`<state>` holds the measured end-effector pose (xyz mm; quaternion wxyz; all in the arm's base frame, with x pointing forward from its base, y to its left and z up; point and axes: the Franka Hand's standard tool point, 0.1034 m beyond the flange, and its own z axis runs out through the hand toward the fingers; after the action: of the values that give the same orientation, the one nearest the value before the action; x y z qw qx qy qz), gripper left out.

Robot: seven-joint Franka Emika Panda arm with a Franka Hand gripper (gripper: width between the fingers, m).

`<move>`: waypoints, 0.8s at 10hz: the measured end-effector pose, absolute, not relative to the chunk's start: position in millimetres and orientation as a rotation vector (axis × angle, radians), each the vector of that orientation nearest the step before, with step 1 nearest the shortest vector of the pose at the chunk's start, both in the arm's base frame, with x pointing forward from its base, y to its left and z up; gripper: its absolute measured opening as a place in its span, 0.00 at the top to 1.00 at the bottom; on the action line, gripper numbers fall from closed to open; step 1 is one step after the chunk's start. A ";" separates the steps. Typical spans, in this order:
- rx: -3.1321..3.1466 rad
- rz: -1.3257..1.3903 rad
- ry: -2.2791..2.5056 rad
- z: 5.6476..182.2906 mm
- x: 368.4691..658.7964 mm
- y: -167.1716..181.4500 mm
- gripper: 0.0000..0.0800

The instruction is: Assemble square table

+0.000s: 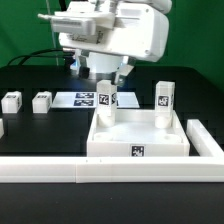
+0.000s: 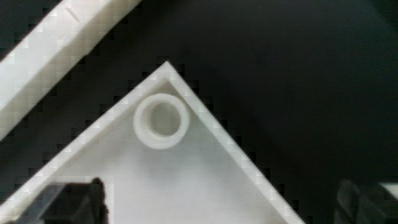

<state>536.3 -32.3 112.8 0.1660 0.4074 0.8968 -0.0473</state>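
Note:
The square table top [image 1: 140,138] is a white tray with a raised rim and lies open side up near the front of the table. Two white tagged legs [image 1: 108,100] [image 1: 163,97] stand upright at its far corners. Two more legs [image 1: 12,100] [image 1: 41,101] lie loose on the exterior view's left. My gripper [image 1: 112,76] hangs open just above the far-left upright leg and holds nothing. In the wrist view the gripper [image 2: 221,202] straddles a corner of the top [image 2: 125,185] with an empty round socket [image 2: 160,122].
A long white L-shaped border rail [image 1: 100,172] runs along the front and up the exterior view's right side, and shows in the wrist view as the rail [image 2: 63,50]. The marker board [image 1: 80,99] lies flat behind the tray. A green wall backs the black table.

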 end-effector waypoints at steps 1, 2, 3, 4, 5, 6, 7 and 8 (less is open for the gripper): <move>1.213 -0.137 2.528 112.4 533.9 -44.3 0.19; 1.324 -0.124 2.473 111.0 530.7 -54.7 0.19; 1.380 -0.128 2.445 111.4 530.1 -65.9 0.19; 1.455 -0.110 2.399 115.7 534.6 -72.0 0.19; 1.531 -0.091 2.352 114.6 534.2 -68.8 0.19; 1.606 -0.074 2.306 114.2 534.2 -68.5 0.19; 1.689 -0.055 2.248 114.2 534.4 -68.4 0.19; 1.747 -0.042 2.205 113.9 534.4 -67.9 0.19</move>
<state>534.4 -67.9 113.9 0.1633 0.6126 0.7732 -0.0146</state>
